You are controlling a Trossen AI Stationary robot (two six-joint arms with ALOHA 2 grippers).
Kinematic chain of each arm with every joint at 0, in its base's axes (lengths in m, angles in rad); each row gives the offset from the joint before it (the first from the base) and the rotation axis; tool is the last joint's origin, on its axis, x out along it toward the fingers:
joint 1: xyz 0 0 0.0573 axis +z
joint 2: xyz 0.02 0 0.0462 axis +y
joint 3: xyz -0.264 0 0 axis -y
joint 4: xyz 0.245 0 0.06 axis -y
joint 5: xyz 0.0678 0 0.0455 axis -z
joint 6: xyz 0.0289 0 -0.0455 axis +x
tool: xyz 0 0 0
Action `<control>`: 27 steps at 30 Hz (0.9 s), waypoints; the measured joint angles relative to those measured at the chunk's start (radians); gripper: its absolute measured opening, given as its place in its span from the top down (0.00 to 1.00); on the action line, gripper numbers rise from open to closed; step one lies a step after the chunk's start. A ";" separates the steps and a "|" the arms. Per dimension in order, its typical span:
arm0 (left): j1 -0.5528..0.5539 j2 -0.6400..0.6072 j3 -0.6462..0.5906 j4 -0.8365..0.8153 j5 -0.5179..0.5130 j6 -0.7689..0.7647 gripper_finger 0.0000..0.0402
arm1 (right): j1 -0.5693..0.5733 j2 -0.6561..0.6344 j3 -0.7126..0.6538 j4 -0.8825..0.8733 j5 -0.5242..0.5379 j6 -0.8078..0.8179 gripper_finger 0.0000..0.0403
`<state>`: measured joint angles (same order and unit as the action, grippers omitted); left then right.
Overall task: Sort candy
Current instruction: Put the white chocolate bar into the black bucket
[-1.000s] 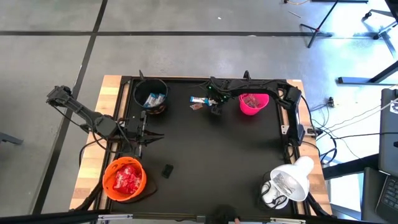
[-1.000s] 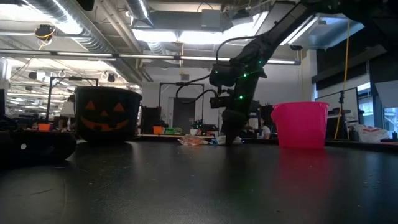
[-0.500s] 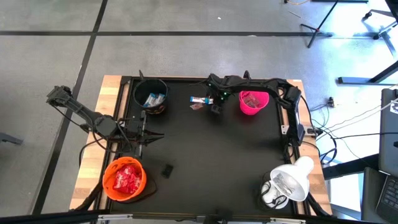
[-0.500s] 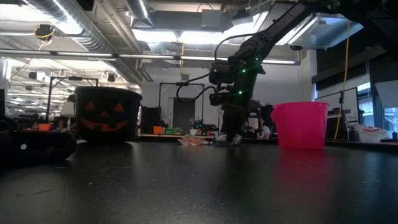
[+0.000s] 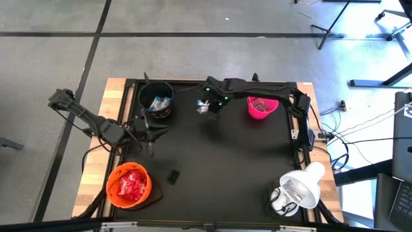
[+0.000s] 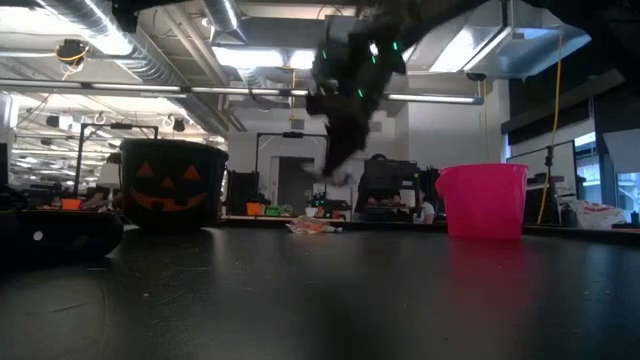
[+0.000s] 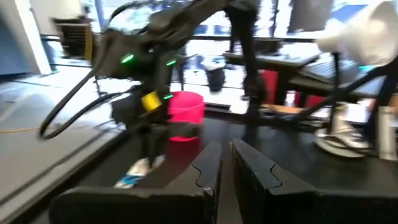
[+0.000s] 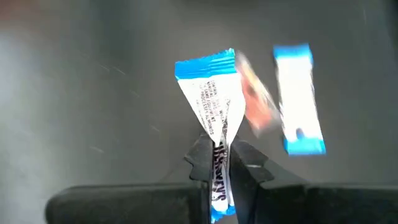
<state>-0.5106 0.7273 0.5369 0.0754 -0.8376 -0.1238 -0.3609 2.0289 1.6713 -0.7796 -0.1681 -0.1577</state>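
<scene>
The right gripper [image 8: 216,163] has closed on a blue-and-white candy [image 8: 211,99] and lifted clear of the table, moving from beside the pink bowl [image 5: 262,107] toward the black bowl [image 5: 156,99]. One blue-and-white candy [image 8: 298,99] and a red candy [image 8: 258,102] remain on the table below, where the held piece previously lay with them. The left gripper [image 5: 149,132] has shifted slightly toward the black bowl, its jaws still together.
</scene>
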 joint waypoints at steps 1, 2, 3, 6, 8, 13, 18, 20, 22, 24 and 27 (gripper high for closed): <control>0.000 0.000 0.000 -0.012 -0.021 -0.001 0.93 | 0.016 0.000 0.026 -0.002 -0.001 0.000 0.93; 0.000 -0.001 0.000 -0.030 -0.040 -0.003 0.93 | 0.032 -0.001 0.053 -0.003 -0.002 0.000 0.93; 0.000 -0.001 0.000 -0.051 -0.056 -0.004 0.92 | 0.049 -0.001 0.080 0.000 -0.002 -0.002 0.93; 0.009 -0.002 0.000 -0.125 -0.077 -0.026 0.88 | 0.100 -0.001 0.165 -0.002 -0.002 -0.004 0.93; 0.026 -0.001 0.000 -0.185 -0.076 -0.057 0.84 | 0.134 -0.001 0.222 -0.007 -0.010 -0.009 0.93; 0.073 0.010 0.000 -0.246 -0.027 -0.057 0.68 | 0.211 -0.005 0.328 -0.012 -0.099 -0.031 0.93; 0.102 0.090 0.000 -0.143 0.044 0.111 0.56 | 0.266 -0.005 0.364 -0.006 -0.210 -0.031 0.93; 0.103 0.141 0.000 -0.069 0.046 0.195 0.53 | 0.278 -0.005 0.364 -0.008 -0.240 -0.031 0.93; 0.103 0.186 0.000 0.018 0.047 0.269 0.51 | 0.286 -0.005 0.364 -0.012 -0.265 -0.031 0.93; 0.103 0.228 0.000 0.089 0.048 0.326 0.50 | 0.297 -0.005 0.364 -0.013 -0.283 -0.031 0.92; 0.103 0.274 -0.001 0.158 0.099 0.379 0.50 | 0.305 -0.005 0.364 -0.013 -0.291 -0.031 0.92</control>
<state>-0.4080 1.0011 0.5362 0.2334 -0.7385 0.2556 -0.0560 2.0239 2.0357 -0.7922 -0.4588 -0.1890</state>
